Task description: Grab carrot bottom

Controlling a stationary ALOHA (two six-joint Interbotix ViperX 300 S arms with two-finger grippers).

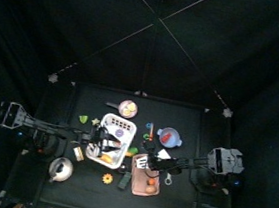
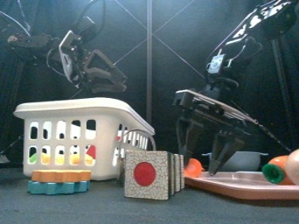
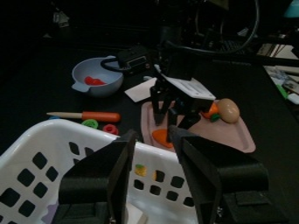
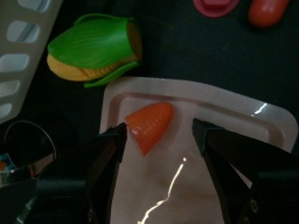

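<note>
The carrot bottom [image 4: 149, 124], a short bright-orange piece, lies on the pink cutting board [image 4: 233, 175]. My right gripper [image 4: 163, 131] hangs open just above it, one jaw on each side of the piece, not touching it. The front view shows that gripper [image 2: 211, 144] open over the board [image 2: 246, 185], with the carrot bottom [image 2: 194, 164] low beside it. From the left wrist view the carrot bottom [image 3: 160, 137] shows at the board's near end. My left gripper [image 3: 155, 140] stands open above the white basket [image 3: 59, 166], holding nothing.
A green-and-yellow corn piece [image 4: 100, 48] lies just off the board. A blue bowl [image 3: 96, 74], the carrot [image 3: 87, 115] top and a brown egg-shaped item [image 3: 226, 109] are nearby. A small box with a red circle [image 2: 146, 173] stands at the front.
</note>
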